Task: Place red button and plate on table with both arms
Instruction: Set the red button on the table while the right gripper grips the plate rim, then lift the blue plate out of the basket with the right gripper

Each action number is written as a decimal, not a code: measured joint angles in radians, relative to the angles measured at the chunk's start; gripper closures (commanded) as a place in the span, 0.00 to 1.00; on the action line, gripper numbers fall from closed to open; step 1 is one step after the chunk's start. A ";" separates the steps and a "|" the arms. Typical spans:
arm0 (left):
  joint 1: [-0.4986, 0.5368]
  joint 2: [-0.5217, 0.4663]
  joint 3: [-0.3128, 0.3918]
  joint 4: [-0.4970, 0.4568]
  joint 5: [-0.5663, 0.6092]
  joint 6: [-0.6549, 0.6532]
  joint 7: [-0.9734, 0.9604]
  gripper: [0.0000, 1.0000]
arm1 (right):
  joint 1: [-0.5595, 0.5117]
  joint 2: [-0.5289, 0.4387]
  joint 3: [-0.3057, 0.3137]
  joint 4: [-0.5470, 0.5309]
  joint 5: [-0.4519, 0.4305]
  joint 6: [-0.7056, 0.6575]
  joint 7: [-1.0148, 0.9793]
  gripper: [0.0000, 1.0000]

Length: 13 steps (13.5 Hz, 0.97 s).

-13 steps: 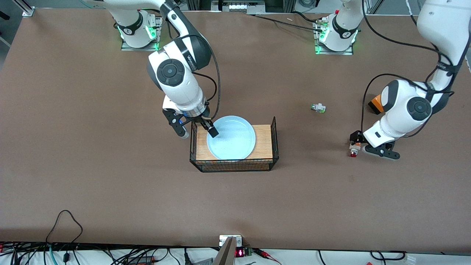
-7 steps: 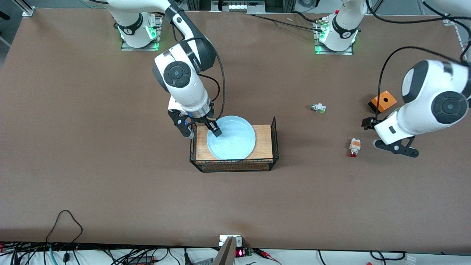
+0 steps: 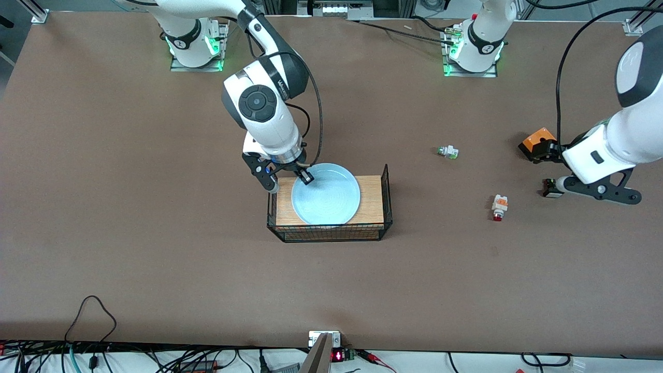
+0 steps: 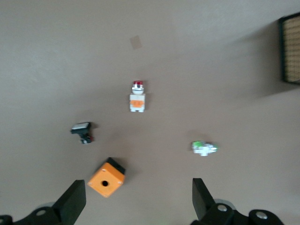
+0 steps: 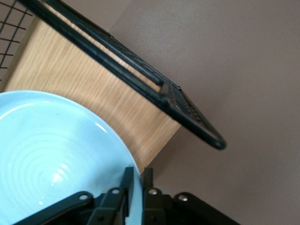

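The red button [image 3: 499, 207] [image 4: 137, 97] lies alone on the brown table [image 3: 155, 233], red cap toward the front camera. My left gripper [image 3: 545, 153] [image 4: 137, 197] hangs open and empty above the table beside the orange box, apart from the button. The pale blue plate [image 3: 325, 201] [image 5: 56, 150] lies in the wire-sided wooden tray [image 3: 386, 191]. My right gripper [image 3: 304, 177] [image 5: 138, 180] is shut on the plate's rim at the edge toward the right arm's end, one finger inside the rim and one outside.
An orange box with a hole [image 3: 536, 141] [image 4: 107, 177], a small black part [image 3: 551, 187] [image 4: 82, 132] and a white part with a green tip [image 3: 448, 152] [image 4: 204, 148] lie near the button. The tray's wire wall [image 5: 140, 79] runs close by my right gripper.
The right gripper's fingers have closed on the plate's rim. The left gripper has risen and drawn away from the button toward its own end of the table, leaving the button lying there.
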 measured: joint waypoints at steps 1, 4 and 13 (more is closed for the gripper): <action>-0.074 -0.032 0.103 -0.018 -0.054 0.014 -0.001 0.00 | 0.001 0.000 0.000 0.001 0.000 0.000 -0.001 1.00; -0.201 -0.174 0.272 -0.195 -0.094 0.187 -0.092 0.00 | 0.004 -0.008 0.000 0.006 0.000 -0.009 -0.027 1.00; -0.262 -0.270 0.306 -0.347 -0.080 0.263 -0.140 0.00 | -0.019 -0.186 -0.027 0.173 0.089 -0.305 -0.121 1.00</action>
